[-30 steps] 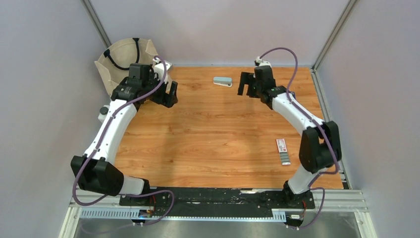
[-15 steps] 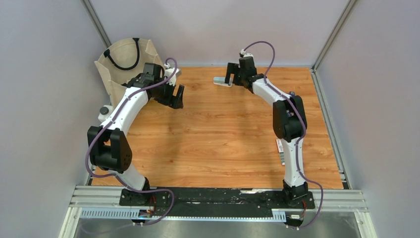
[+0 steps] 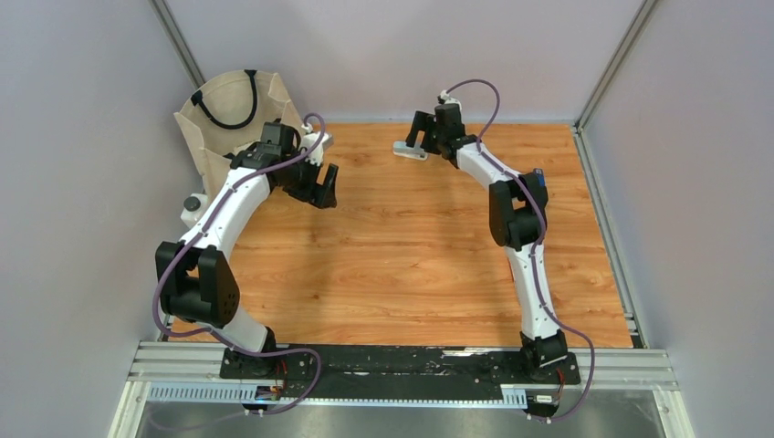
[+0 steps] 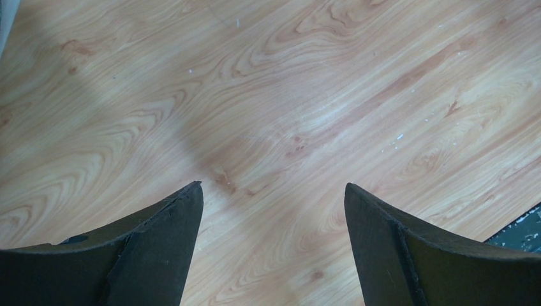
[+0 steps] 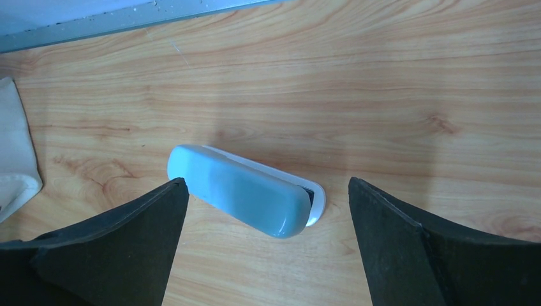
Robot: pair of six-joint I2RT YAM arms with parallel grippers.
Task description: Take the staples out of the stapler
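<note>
The pale blue stapler [image 3: 407, 151] lies closed on the wooden table near the back edge. In the right wrist view the stapler [image 5: 245, 191] lies slantwise on its white base. My right gripper [image 3: 422, 137] is open and hovers over it, and in the right wrist view my right gripper [image 5: 268, 182] has one finger on either side of the stapler, not touching it. My left gripper [image 3: 321, 186] is open and empty over bare wood at the back left, and in the left wrist view my left gripper [image 4: 273, 186] shows only wood between its fingers. No staples are in view.
A beige cloth tote bag [image 3: 233, 108] stands at the back left corner, and its edge shows in the right wrist view [image 5: 14, 153]. The back wall rail [image 5: 127, 16] runs just beyond the stapler. The right arm's forearm [image 3: 529, 274] stretches over the right side of the table.
My right gripper has swung left and forward from beside the stapler to above it. My left gripper has moved slightly right and nearer. The red-and-white box at the right is now hidden behind the right arm.
</note>
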